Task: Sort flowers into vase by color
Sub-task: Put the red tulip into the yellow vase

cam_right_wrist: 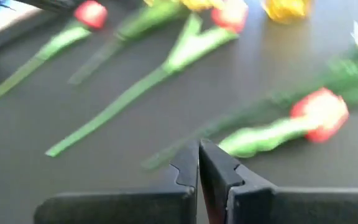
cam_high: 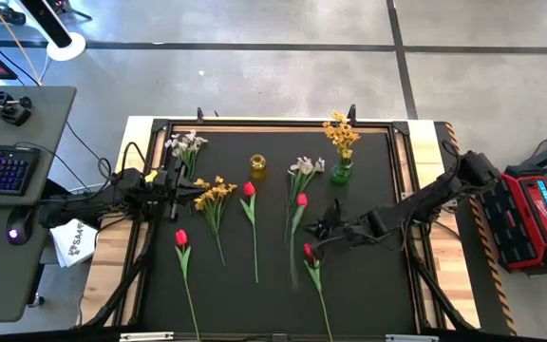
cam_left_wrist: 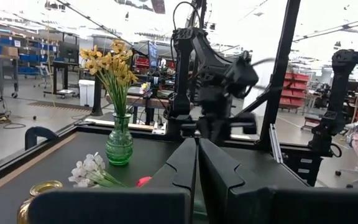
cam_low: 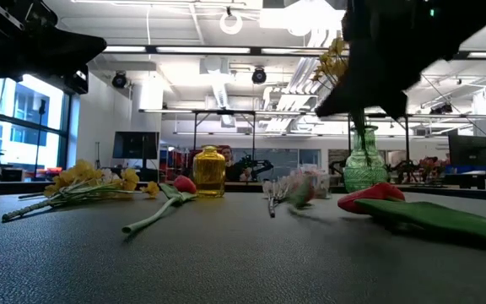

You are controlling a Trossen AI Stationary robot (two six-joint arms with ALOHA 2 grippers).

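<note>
While blurred, right wrist view shows right gripper (cam_right_wrist: 198,163) fingers (cam_right_wrist: 185,167) closed, seemingly empty.

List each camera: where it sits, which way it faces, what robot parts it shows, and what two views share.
High: overhead, facing down on the table; both arms show.
Low: at tabletop height, facing across to the room; dark arm parts hang above.
Left wrist: behind the shut left gripper, facing the right arm.
Right wrist: above the shut right gripper, facing stems.
Shared: green vase of yellow flowers.
</note>
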